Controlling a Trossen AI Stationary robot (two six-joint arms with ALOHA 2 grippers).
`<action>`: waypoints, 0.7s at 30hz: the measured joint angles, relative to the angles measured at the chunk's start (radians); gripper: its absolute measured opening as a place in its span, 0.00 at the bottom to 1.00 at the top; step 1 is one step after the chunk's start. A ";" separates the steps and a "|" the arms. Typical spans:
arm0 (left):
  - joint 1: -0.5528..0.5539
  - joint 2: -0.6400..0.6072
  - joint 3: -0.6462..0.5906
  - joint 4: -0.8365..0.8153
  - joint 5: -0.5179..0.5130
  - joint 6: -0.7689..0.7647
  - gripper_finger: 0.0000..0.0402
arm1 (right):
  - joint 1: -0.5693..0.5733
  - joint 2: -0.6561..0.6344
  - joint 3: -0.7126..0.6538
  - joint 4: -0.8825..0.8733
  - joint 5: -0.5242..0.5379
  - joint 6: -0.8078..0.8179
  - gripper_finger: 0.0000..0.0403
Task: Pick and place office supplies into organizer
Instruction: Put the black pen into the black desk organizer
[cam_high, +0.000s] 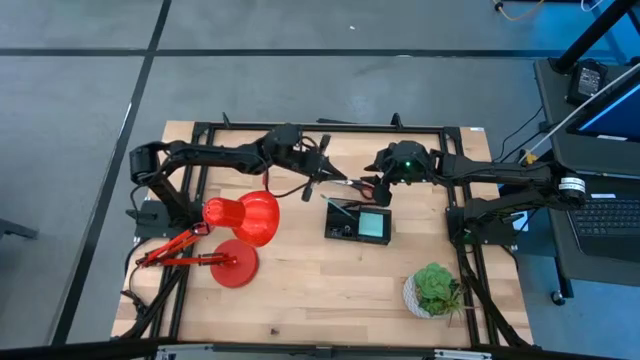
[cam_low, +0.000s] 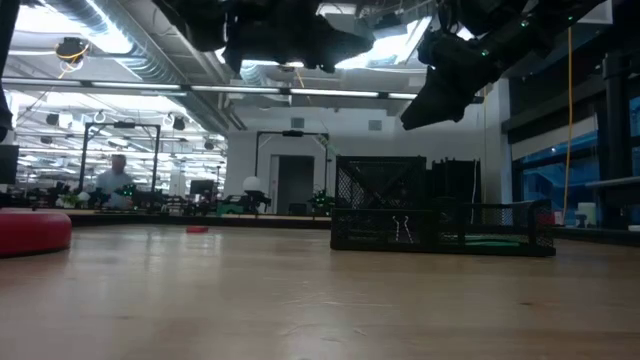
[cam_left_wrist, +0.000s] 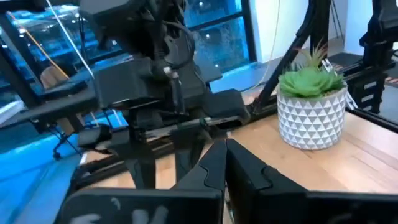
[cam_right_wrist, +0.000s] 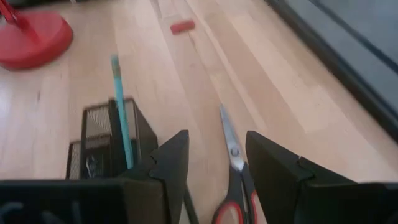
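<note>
The black mesh organizer (cam_high: 358, 221) stands mid-table. A pale teal pen (cam_right_wrist: 122, 111) stands slanted in one compartment, and a light-blue sticky-note pad (cam_high: 375, 225) lies in the other. Red-handled scissors (cam_right_wrist: 233, 163) lie flat on the table just beyond the organizer's far side, blades pointing toward the table's left. My right gripper (cam_right_wrist: 216, 163) hangs open above them; they show in the gap between its fingers, untouched. My left gripper (cam_left_wrist: 225, 155) is shut with nothing in it, raised above the table left of the scissors. A tiny red piece (cam_right_wrist: 182, 26) lies on the bare wood.
A big red desk lamp (cam_high: 240, 222) stands on its round base (cam_high: 236, 264) at the table's left. A green plant in a white pot (cam_high: 433, 291) stands near the front right corner. A black frame (cam_high: 330, 128) rims the table. Bare wood lies in front of the organizer.
</note>
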 joint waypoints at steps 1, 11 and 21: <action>-0.005 0.000 -0.008 -0.001 -0.007 -0.004 0.00 | 0.000 0.000 0.000 -0.017 0.000 0.000 0.40; -0.008 0.000 -0.027 -0.101 -0.059 0.047 0.02 | 0.000 0.000 0.000 -0.232 0.000 0.006 0.40; 0.041 0.000 -0.027 -0.198 -0.059 0.060 0.08 | 0.003 0.000 0.045 -0.475 0.000 0.130 0.40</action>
